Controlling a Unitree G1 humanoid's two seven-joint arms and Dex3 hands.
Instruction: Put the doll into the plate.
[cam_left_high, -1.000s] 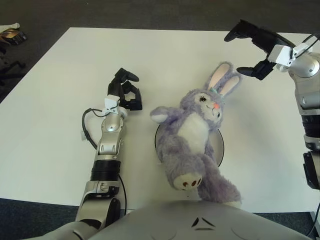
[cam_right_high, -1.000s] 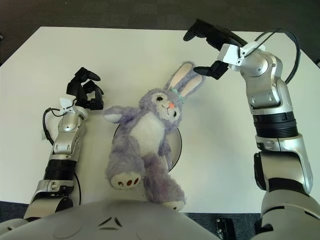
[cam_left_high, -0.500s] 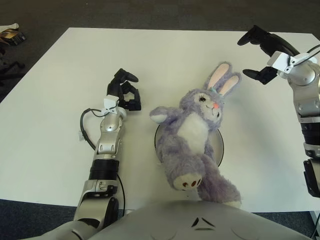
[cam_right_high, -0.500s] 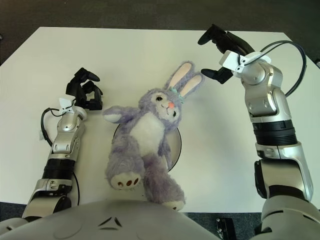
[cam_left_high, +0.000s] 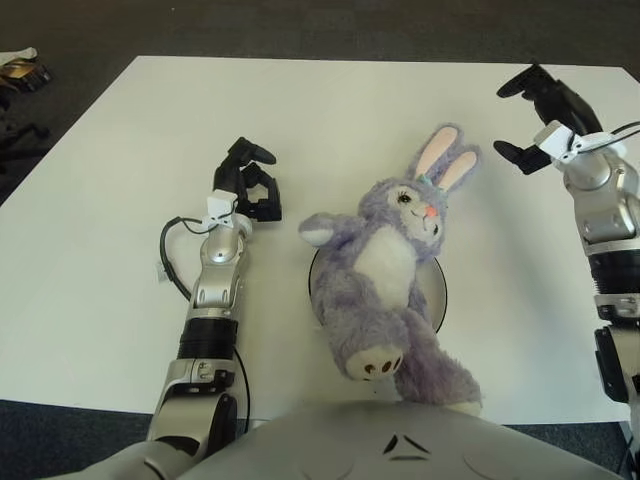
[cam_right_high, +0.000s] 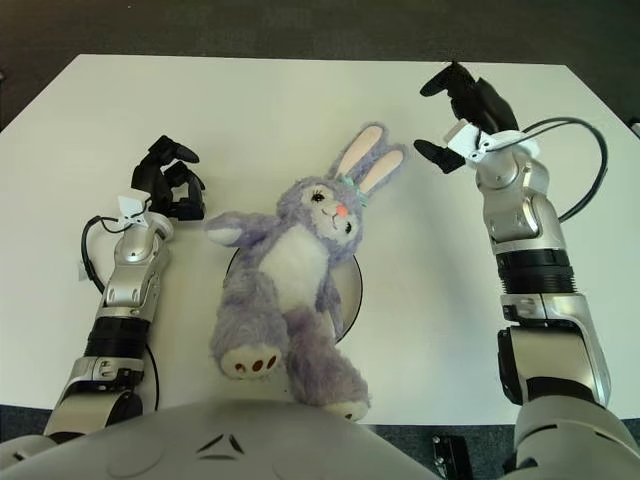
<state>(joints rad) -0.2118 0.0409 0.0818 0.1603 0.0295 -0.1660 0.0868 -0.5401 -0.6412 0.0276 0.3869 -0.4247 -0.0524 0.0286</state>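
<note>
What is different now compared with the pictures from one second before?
The right hand has drawn back from above the doll's ears toward the robot's right, fingers spread and holding nothing. The doll lies as it did, across the plate, with its legs hanging past the near rim. The left hand has stayed curled left of the doll.

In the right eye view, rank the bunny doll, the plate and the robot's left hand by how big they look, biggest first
1. Purple bunny doll, clearly largest.
2. Plate, though the doll hides most of it, so only its rim shows.
3. Left hand, left of the doll.
</note>
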